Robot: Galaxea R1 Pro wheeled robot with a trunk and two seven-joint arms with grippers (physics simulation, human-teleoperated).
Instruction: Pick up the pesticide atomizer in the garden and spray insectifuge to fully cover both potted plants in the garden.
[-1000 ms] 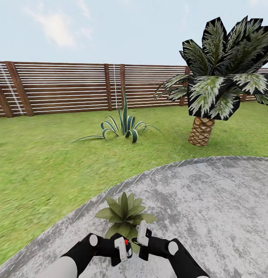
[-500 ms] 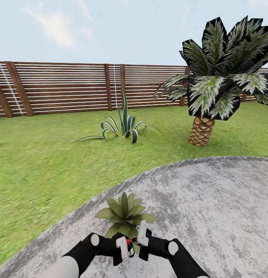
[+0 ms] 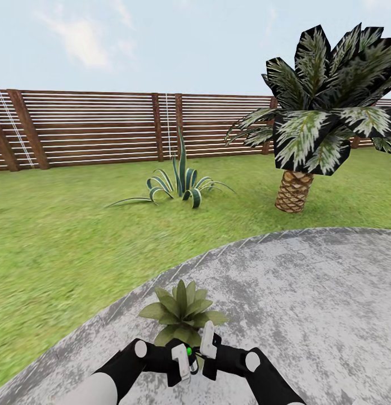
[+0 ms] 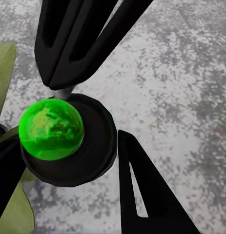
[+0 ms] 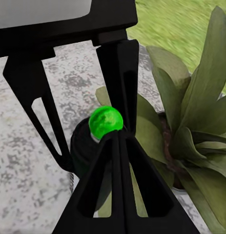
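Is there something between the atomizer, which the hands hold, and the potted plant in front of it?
Nothing visible. The atomizer, between the left hand and right hand, sits directly beside the potted plant on the paved round, with no object between them.

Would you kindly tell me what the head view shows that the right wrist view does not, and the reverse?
Head view alone: the wooden fence, the striped agave, the palm and the sky.

Right wrist view alone: a close look at the atomizer's black body under the green ball, and the plant's dark stem.

Both: the potted plant, the green ball, the grey paving and the lawn.
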